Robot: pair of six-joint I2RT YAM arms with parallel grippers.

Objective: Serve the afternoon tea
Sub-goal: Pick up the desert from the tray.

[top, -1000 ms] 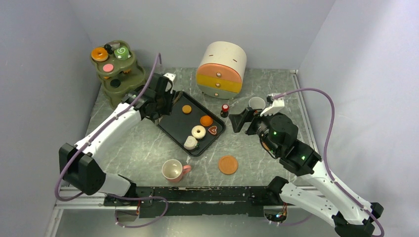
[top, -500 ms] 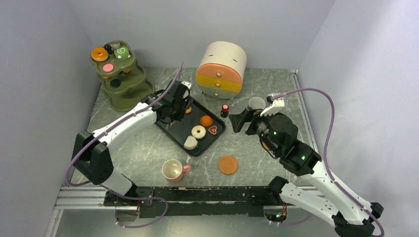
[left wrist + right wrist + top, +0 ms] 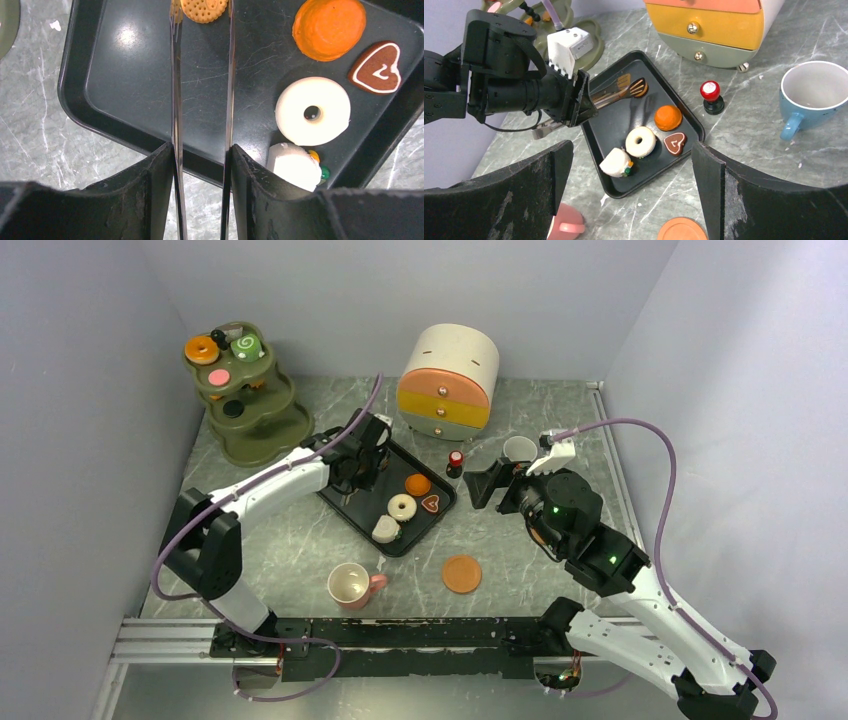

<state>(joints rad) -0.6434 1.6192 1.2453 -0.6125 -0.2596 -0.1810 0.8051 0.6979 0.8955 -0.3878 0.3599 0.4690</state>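
left gripper (image 3: pixel 365 462): low over the far end of the black tray (image 3: pixel 125 75), its thin fingers (image 3: pixel 176 100) partly apart, one on each side of the round cookie (image 3: pixel 204 9); cannot tell whether they press on it or only flank it
round cookie: lying on the tray floor between the fingertips
rest of tray: orange pastry (image 3: pixel 329 27), heart cookie (image 3: pixel 380 67), white doughnut (image 3: pixel 312 111) and a white cake piece (image 3: pixel 295 165), all toward the tray's other end
right gripper (image 3: pixel 485 482): jaws spread wide, holding nothing, in the air beside the tray, near the blue cup (image 3: pixel 821 97)
pink cup (image 3: pixel 350 584): on the table near the arm bases
orange saucer (image 3: pixel 462 573): bare, right of the pink cup
tiered stand (image 3: pixel 250 430): far left corner, carrying the orange doughnut (image 3: pixel 201 348) and green swirl roll (image 3: pixel 245 345) on its top level
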